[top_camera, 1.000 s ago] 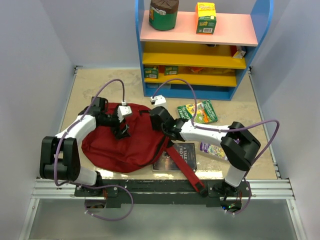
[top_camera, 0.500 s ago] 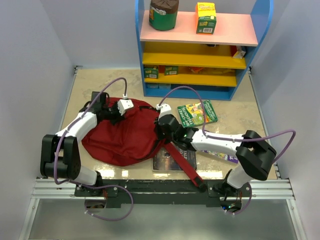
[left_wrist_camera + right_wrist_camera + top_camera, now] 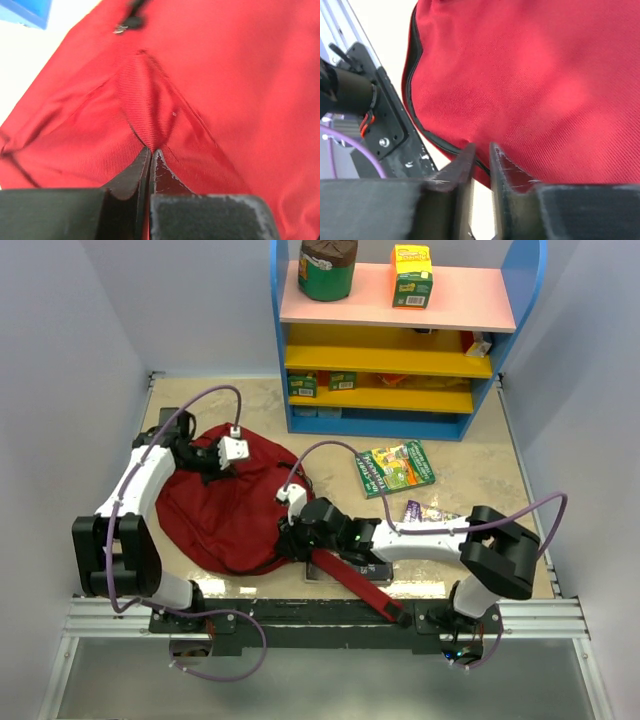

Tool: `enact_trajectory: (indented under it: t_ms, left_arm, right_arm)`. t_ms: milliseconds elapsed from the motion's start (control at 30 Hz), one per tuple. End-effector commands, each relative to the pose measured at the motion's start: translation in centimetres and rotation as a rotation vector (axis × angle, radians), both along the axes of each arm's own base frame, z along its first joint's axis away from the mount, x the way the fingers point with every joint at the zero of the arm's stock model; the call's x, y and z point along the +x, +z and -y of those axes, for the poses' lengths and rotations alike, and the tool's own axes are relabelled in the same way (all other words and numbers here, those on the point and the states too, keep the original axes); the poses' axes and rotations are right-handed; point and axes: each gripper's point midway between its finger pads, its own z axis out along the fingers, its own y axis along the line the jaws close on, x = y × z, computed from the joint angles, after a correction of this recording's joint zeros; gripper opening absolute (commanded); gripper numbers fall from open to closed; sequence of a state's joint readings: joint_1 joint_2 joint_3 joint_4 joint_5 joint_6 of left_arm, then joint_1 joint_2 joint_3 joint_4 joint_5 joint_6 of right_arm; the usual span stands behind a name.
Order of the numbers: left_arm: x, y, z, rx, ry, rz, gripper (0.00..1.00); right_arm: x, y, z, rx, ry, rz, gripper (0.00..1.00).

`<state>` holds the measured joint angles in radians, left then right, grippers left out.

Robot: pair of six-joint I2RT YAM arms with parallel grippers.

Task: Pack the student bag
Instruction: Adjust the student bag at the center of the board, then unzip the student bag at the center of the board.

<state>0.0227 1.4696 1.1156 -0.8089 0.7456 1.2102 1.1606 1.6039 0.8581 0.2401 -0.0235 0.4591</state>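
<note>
2 books (image 3: 393, 465) lie unpacked right of the student bag (image 3: 225, 510); left gripper (image 3: 151, 150) pinches its fabric, right gripper (image 3: 481, 147) nearly closed at its lower edge, grip unclear.

blue shelf (image 3: 470, 298), green tub (image 3: 327, 268), book (image 3: 395, 465)

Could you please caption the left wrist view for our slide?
Left pincer shut, pinching a fold of the student bag.

You see student bag (image 3: 235, 510) plain red, dark piping | shelf (image 3: 278, 360) blue frame, pink top, yellow boards | book (image 3: 395, 465) seemingly green-patterned.
</note>
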Motion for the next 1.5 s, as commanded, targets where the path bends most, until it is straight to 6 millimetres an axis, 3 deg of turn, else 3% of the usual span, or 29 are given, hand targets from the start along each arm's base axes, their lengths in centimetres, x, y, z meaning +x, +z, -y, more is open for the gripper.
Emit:
enact_trajectory:
  t_ms: [0, 67, 167, 267, 367, 567, 700, 800, 833, 967, 1067, 1133, 1267, 1467]
  left_arm:
    - [-4.2, 0.5, -1.6, 0.014, -0.228, 0.078, 0.0]
    - [-4.4, 0.5, -2.6, 0.055, -0.24, 0.142, 0.0]
    - [-5.4, 0.1, -2.6, 0.07, -0.282, 0.156, 0.0]
    - [-5.3, 1.3, -1.7, 0.017, -0.299, 0.181, 0.0]
    - [-5.0, 2.5, -0.8, -0.045, -0.319, 0.208, 0.0]
    - [-3.5, 4.5, 0.0, -0.106, -0.335, 0.282, 0.0]
    - [-2.3, 5.3, -0.1, -0.098, -0.317, 0.335, 0.0]
    - [-1.1, 6.4, 0.0, -0.107, -0.3, 0.395, 0.0]
    - [-0.4, 7.1, 0.1, -0.119, -0.29, 0.428, 0.0]
    - [0.1, 7.0, 0.2, -0.111, -0.288, 0.449, 0.0]
    - [-0.7, 5.5, 0.3, -0.085, -0.32, 0.414, 0.0]
    - [-1.7, 4.5, 0.3, -0.066, -0.352, 0.385, 0.0]
    - [-3.3, 3.3, 0.5, -0.065, -0.384, 0.348, 0.0]
    - [-4.6, 2.2, 0.4, -0.045, -0.408, 0.333, 0.0]
  right_arm:
    - [4.9, 8.4, 1.2, 0.139, -0.119, 0.154, 0.34]
    - [9.0, 9.5, 3.9, 0.139, -0.257, 0.184, 0.43]
    - [12.5, 9.8, 6.2, 0.091, -0.389, 0.23, 0.48]
    - [15.0, 8.5, 7.4, 0.055, -0.445, 0.227, 0.5]
    - [15.6, 7.9, 6.4, 0.08, -0.403, 0.211, 0.5]
    - [14.6, 5.5, 4.9, 0.067, -0.316, 0.152, 0.43]
    - [12.6, 4.0, 4.7, 0.081, -0.278, 0.112, 0.3]
    - [9.6, 2.7, 3.8, 0.067, -0.219, 0.09, 0.23]
    - [7.7, 2.2, 3.0, 0.064, -0.178, 0.079, 0.22]
    - [5.3, 0.9, 2.1, 0.055, -0.155, 0.044, 0.21]
    - [5.5, 1.6, 2.9, 0.065, -0.187, 0.058, 0.28]
    - [7.5, 2.8, 4.3, 0.041, -0.265, 0.122, 0.37]
    - [11.2, 4.8, 6.7, 0.08, -0.34, 0.15, 0.44]
    - [12.0, 6.5, 5.0, 0.173, -0.283, 0.157, 0.51]
